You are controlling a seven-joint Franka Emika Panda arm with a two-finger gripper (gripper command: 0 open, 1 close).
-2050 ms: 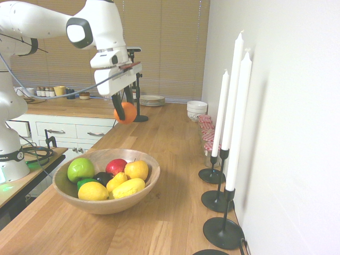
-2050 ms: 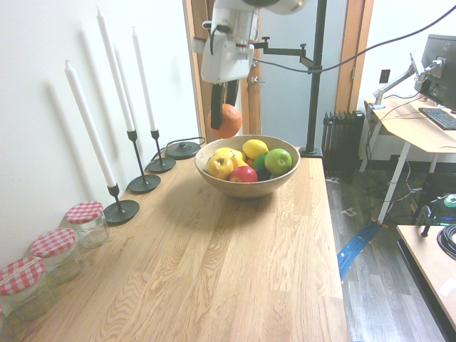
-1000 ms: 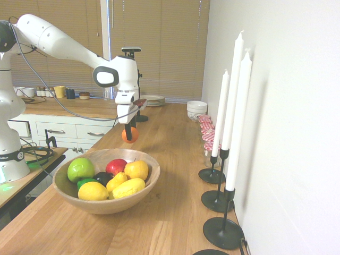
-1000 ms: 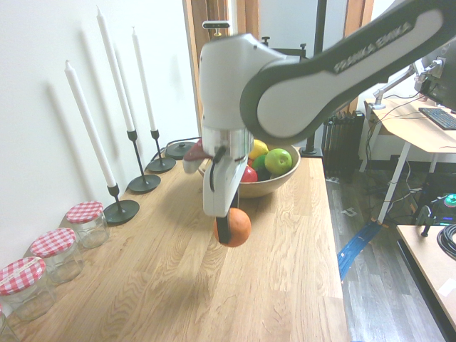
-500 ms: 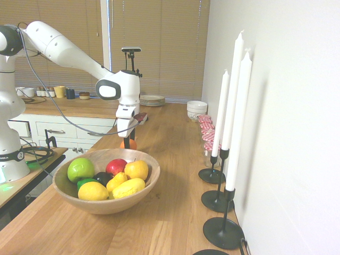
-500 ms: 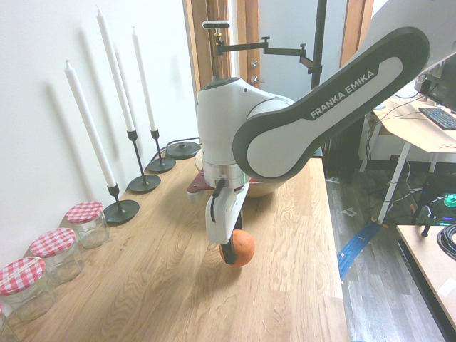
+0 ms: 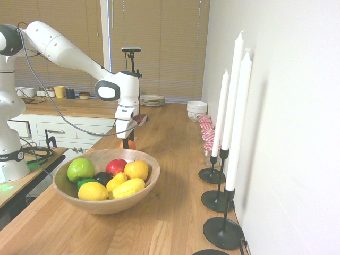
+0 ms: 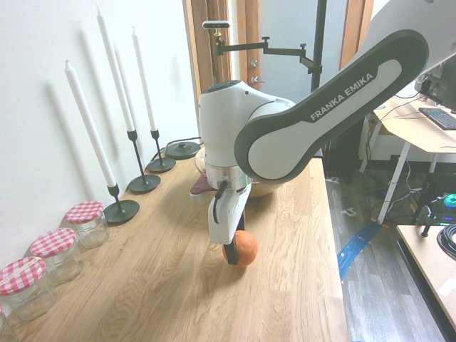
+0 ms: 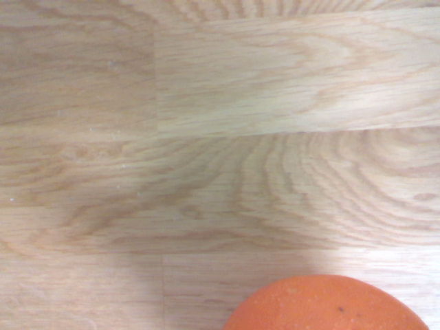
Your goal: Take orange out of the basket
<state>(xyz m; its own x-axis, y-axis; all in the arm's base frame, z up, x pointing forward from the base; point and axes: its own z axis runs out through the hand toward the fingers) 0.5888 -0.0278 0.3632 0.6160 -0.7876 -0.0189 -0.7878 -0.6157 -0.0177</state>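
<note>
I have the orange (image 8: pixel 241 249) clamped in my pincer (image 8: pixel 233 251) at lower centre of the second exterior view, low over the wooden surface (image 8: pixel 164 285), outside the basket (image 7: pixel 103 204). This looks like the set-down; next I'd touch down, then part the fingers gently so it doesn't roll.

Reaches out long and low, wrist bent straight down, pincer (image 8: pixel 235 255) pointing at the surface, fingers clamped on the orange (image 8: pixel 242 249).

Round smooth orange fruit (image 7: pixel 129 144) partly hidden behind the wide tan wooden bowl's rim (image 7: pixel 151 163) in the first exterior view, gripper fingers' spacing indiscernible, bowl largely behind the arm in the second exterior view.
</note>
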